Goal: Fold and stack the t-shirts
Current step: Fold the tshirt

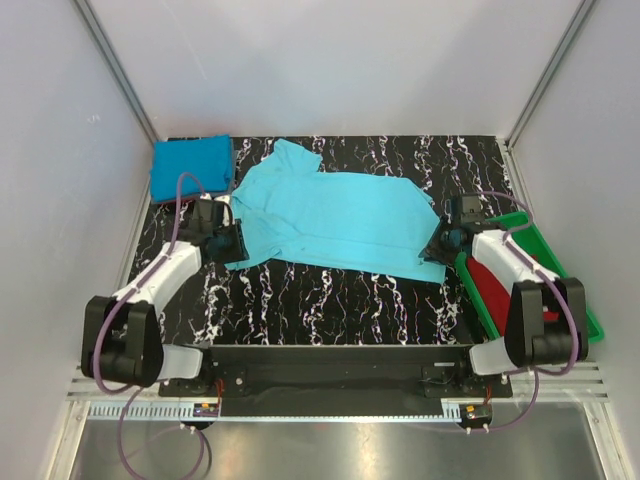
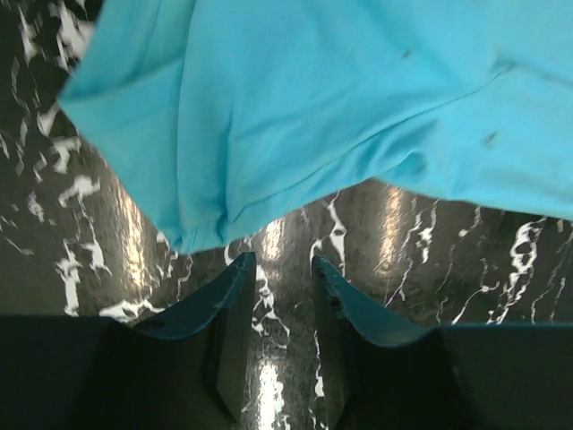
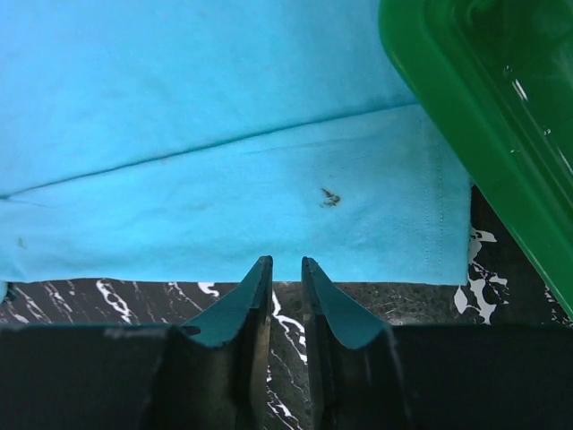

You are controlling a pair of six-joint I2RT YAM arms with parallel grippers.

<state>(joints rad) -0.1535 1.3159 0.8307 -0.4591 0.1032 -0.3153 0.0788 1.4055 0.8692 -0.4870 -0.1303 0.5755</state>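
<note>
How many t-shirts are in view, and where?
3. A light turquoise cloth t-shirt lies spread mid-table; a deeper blue t-shirt sits folded at the far left corner; a dark red t-shirt lies in the green plastic tray at right, where more may be hidden.

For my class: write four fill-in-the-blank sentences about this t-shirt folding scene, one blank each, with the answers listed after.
1. On the table, the folded blue t-shirt lies at the far ____ corner.
2. The dark red t-shirt lies in a ____ tray.
3. The turquoise t-shirt is not yet ____.
4. The left claw and right claw both hold ____.

Answers: left; green; folded; nothing
</note>
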